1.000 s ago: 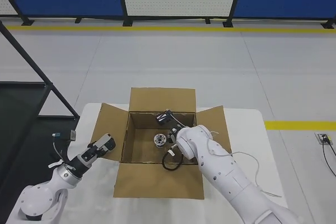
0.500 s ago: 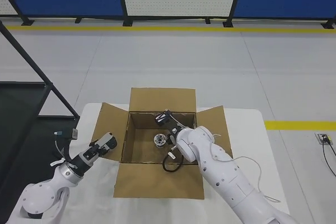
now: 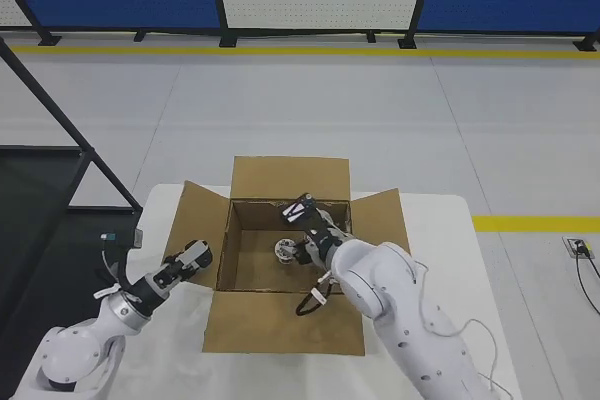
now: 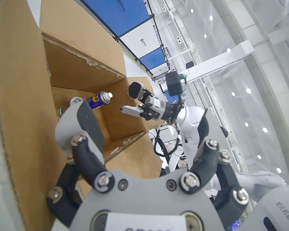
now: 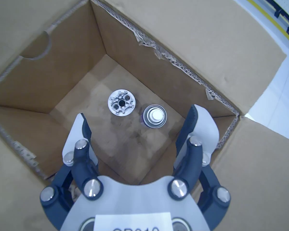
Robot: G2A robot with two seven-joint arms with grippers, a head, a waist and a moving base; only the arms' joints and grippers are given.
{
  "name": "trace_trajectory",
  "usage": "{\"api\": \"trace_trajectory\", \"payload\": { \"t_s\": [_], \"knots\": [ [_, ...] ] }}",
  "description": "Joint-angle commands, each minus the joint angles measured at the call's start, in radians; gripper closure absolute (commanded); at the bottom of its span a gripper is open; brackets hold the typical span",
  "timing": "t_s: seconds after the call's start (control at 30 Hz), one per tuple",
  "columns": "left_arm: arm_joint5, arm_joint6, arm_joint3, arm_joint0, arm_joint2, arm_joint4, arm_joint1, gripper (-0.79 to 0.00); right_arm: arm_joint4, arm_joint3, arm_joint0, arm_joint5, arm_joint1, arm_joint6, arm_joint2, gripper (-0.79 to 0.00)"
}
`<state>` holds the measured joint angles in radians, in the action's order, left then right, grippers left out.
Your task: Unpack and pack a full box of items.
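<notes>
An open cardboard box (image 3: 288, 180) stands mid-table with all its flaps folded out. On its floor (image 5: 125, 135) lie a round metal part (image 5: 121, 102) (image 3: 283, 250) and an upright blue spray can (image 5: 154, 116) (image 4: 100, 99). My right gripper (image 5: 137, 115) (image 3: 300, 247) hangs open over the box's mouth, high above both items and holding nothing. The left wrist view shows that right gripper (image 4: 134, 100) with its fingers spread. My left gripper (image 4: 139, 114) (image 3: 190, 257) is open and holds nothing, over the box's left flap (image 3: 195, 225).
The white table (image 3: 440, 220) has bare room to the right of the box. A black cable (image 3: 310, 295) from the right arm loops over the front flap (image 3: 280, 325). A black metal frame (image 3: 40, 130) stands beyond the table's left side.
The right arm's elbow has swung right and toward the front, while its gripper stays over the box. The left gripper has barely shifted.
</notes>
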<state>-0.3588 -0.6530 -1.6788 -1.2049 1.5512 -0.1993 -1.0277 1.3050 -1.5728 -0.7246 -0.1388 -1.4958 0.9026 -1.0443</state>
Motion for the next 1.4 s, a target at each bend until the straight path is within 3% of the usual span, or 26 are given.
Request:
{"api": "trace_trajectory", "payload": {
  "t_s": [0.0, 0.17, 0.53, 0.73, 1.1, 1.37],
  "knots": [
    [-0.008, -0.018, -0.003, 0.001, -0.009, 0.01, 0.0, -0.785, -0.023, -0.093, -0.064, -0.021, 0.01, -0.021, -0.044, -0.785],
    [-0.035, -0.111, -0.015, 0.014, -0.047, 0.033, 0.003, -0.785, -0.057, -0.149, -0.108, -0.067, 0.019, -0.037, -0.08, -0.785],
    [-0.035, -0.111, -0.015, 0.014, -0.047, 0.033, 0.003, -0.785, -0.065, -0.149, -0.118, -0.068, 0.02, -0.049, -0.081, -0.785],
    [-0.038, -0.032, -0.053, -0.013, -0.014, -0.032, 0.001, -0.785, -0.162, -0.203, -0.147, -0.058, 0.028, -0.065, -0.161, -0.785],
    [-0.088, 0.056, -0.141, -0.118, 0.163, -0.172, 0.007, -0.785, -0.657, -0.288, -0.228, -0.152, 0.066, -0.005, -0.495, -0.785],
    [-0.012, 0.078, -0.038, -0.079, 0.183, -0.175, 0.008, -0.785, -1.049, -0.182, -0.284, -0.253, 0.102, 0.063, -0.731, -0.785]
  ]
}}
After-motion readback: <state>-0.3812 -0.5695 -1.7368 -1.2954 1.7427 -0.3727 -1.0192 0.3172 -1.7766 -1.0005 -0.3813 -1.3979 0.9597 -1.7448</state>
